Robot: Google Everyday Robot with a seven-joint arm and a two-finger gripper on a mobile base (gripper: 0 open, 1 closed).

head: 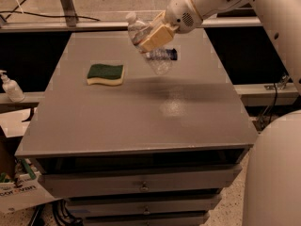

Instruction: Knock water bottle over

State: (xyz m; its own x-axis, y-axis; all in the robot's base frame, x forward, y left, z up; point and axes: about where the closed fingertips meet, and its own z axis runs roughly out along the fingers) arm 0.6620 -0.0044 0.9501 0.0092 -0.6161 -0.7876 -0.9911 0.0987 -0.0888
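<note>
The gripper (157, 36) is clenched across the water bottle (160, 63); the bottle hangs tilted, cap up-left, above the far part of the table (141, 112); if released here, it may bounce, then roll off the far edge or into the green sponge (105, 74).

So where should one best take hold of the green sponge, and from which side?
Grip the sponge across its shorter width, coming straight down from above: it lies flat and low on the table, with free space around it. The gripper is at the tilted bottle, away from the sponge.
</note>
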